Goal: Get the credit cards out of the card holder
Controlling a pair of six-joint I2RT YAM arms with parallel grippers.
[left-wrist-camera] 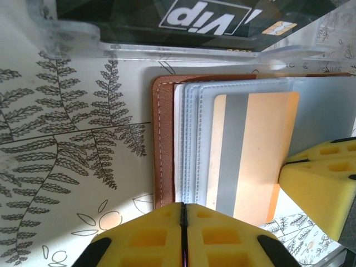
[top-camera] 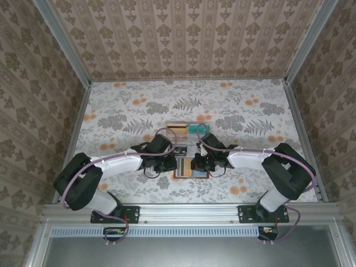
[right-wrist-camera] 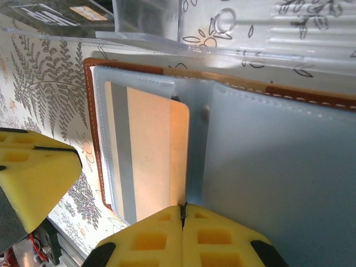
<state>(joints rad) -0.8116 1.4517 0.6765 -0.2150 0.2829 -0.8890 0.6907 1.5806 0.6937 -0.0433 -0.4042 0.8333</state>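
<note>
Floral-print cloth covers the desk (top-camera: 139,111), boxed in by walls (top-camera: 189,33) papered in a brown damask pattern. Near the front edge the card holder (top-camera: 192,173) lies open and flat between the two arms, which reach in from either side so that each can work one half of it.

The left end effector (left-wrist-camera: 182,210) has its yellow foam fingers pressed together at the near edge of the holder. It looks placed to pin the holder down, though I cannot tell whether a thin sleeve is nipped between them. The right end effector (right-wrist-camera: 182,212) is likewise closed, its seam meeting the lower edge of the orange card (right-wrist-camera: 150,150) just where the grey-blue pocket (right-wrist-camera: 278,167) begins. That spot suits drawing the card out, but a grip on it cannot be confirmed.

The holder's rim (left-wrist-camera: 164,139) is stitched reddish-brown leather, and inside it lie stacked, frosted plastic sleeves (left-wrist-camera: 192,139). The orange card sits in the top sleeve, a stiff, matt rectangle with rounded corners and a grey stripe along its length.

Beyond the holder stands a clear, glossy tray (left-wrist-camera: 183,51) holding a black card (left-wrist-camera: 211,14) with white lettering. A teal card (top-camera: 194,129) lies in the same tray, so I judge the orange one to be the card left to remove.
</note>
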